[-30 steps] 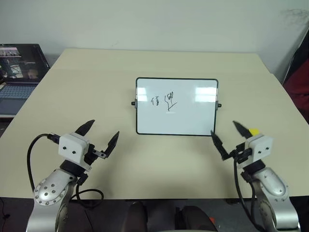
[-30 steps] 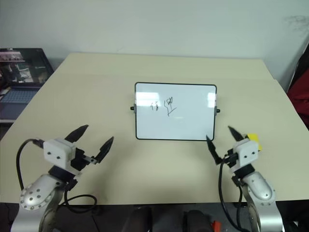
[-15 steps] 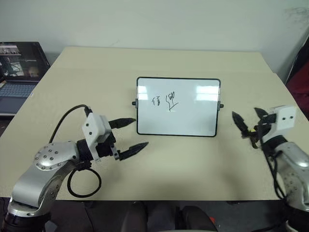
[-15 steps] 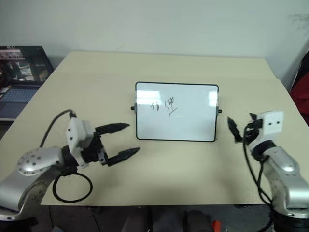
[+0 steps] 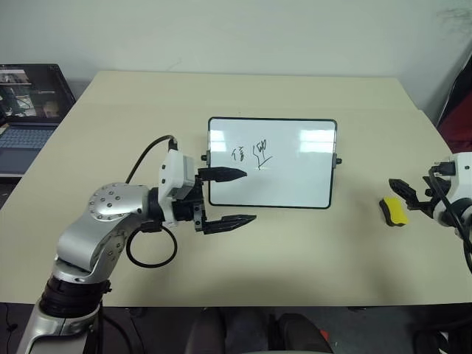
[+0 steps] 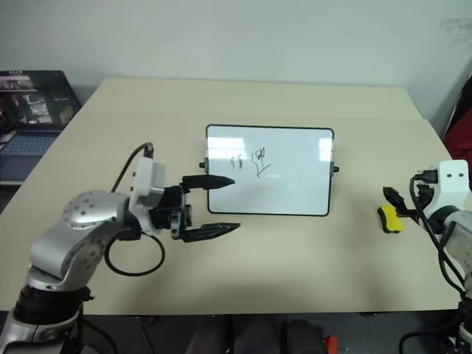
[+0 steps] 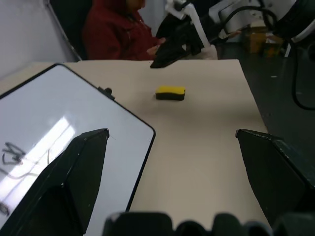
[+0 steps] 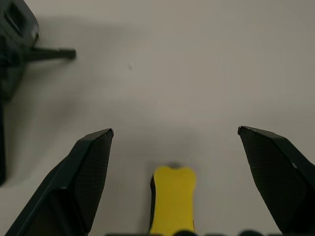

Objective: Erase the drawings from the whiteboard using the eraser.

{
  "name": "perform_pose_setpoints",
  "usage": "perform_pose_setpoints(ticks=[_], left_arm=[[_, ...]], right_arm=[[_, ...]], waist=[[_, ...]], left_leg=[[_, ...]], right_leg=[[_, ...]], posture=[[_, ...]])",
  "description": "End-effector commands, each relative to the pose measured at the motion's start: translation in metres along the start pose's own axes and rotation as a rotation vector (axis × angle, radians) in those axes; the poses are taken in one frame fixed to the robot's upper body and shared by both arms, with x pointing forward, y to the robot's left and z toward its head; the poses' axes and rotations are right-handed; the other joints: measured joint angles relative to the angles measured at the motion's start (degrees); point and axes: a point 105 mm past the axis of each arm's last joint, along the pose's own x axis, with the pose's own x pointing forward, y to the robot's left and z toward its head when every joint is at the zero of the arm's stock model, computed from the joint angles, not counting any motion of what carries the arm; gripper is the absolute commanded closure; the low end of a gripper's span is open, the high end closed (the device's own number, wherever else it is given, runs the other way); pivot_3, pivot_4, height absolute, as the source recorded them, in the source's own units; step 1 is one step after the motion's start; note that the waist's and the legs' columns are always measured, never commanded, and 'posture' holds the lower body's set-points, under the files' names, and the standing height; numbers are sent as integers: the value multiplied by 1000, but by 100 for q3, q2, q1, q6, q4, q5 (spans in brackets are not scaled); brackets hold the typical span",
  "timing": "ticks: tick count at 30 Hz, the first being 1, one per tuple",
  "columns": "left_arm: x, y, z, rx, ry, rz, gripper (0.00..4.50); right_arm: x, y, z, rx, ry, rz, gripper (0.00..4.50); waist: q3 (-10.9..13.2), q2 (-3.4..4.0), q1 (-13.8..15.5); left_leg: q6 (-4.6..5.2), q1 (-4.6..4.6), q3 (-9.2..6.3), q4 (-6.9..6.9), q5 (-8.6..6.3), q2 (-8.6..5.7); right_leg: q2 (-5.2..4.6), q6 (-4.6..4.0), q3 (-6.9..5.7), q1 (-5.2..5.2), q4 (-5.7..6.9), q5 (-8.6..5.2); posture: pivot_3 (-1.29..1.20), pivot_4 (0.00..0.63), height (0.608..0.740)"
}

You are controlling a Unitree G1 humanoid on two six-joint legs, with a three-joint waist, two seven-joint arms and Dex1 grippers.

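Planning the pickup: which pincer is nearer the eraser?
Right. The right pincer, open, sits just beside the eraser on the table's right side; the left pincer, open, hovers at the whiteboard's lower-left corner, across the board from it.

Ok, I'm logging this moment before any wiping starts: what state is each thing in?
whiteboard: propped up on the table, untouched.
drawings: all there, unerased.
eraser: resting on the table, right of the board, not held.
left gripper: open, empty, at the board's left edge.
right gripper: open, empty, over the eraser.
laptop: open, screen lit.
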Motion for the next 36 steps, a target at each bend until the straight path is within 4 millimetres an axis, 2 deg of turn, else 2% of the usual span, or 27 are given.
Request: perform_pose_setpoints(ticks=[1,7,23,27,33,34,36], left_arm=[[4,-3,3,33,-12,-23,0],[8,-8,0,34,-8,-42,0],[13,-4,4,27,-43,15,0],[13,-5,4,21,-43,19,0],[13,-5,3,18,-43,26,0],[13,-5,3,17,-44,26,0],[12,-6,2,14,-43,28,0]], right_arm=[[-2,1,-4,25,53,29,60],[8,3,-21,32,138,60,60],[33,-4,-31,-22,173,38,60],[33,-2,-33,-28,183,52,942],[33,1,-36,-44,198,66,3176],[33,1,-37,-45,199,66,3390],[33,1,-37,-46,198,63,3441]], waist=[[0,0,-5],[0,0,3],[3,4,12],[3,4,10],[3,4,12],[3,4,11],[3,4,12]], left_leg=[[0,0,-1,0,0,1],[0,0,-2,4,0,-1],[0,-1,-3,5,1,-1],[0,-1,-4,5,1,0],[-1,0,-4,6,1,-1],[-1,0,-4,6,1,-1],[-1,0,-4,6,1,0]], right_leg=[[2,0,0,0,1,0],[1,0,-1,1,2,0],[1,0,-2,1,2,0],[2,0,-3,1,2,0],[2,0,-3,2,3,0],[2,0,-3,2,2,0],[2,0,-3,2,3,0]], posture=[[0,150,740],[0,150,740],[0,150,740],[0,150,740],[0,150,740],[0,150,740],[0,150,740]])
